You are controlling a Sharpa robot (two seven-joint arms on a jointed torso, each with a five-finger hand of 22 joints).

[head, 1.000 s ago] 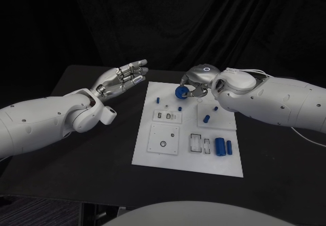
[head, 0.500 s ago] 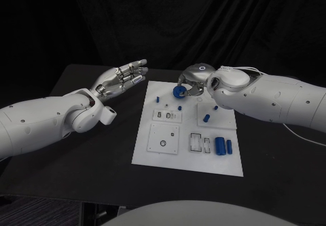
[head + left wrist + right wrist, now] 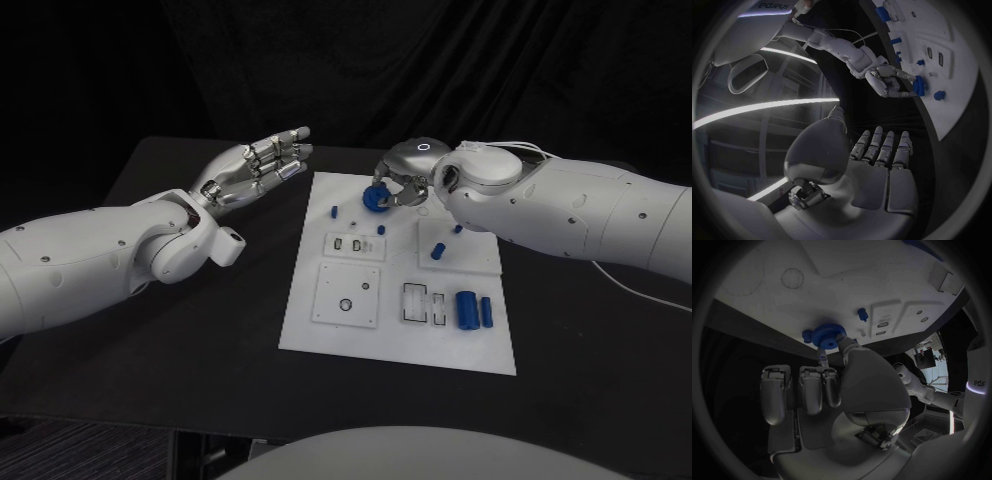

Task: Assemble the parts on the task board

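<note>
Item in hand: blue gear [image 3: 378, 196], pinched in my right hand [image 3: 408, 172] fingers over the task board [image 3: 397, 345] far edge; left hand [image 3: 257, 166] spread, empty; next, seating it likely needs careful alignment.

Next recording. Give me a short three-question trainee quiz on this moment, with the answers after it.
1. True or false: the right hand holds a round blue gear-like part over the far end of the white task board.
2. Which best describes the left hand? A) gripping a blue part B) open with fingers extended, off the board C) pressing on the board
3. Fill in: the large blue cylinder lies on the board's near ____ side, seen from the head camera.

Key: 1 true. 2 B. 3 right.
</note>
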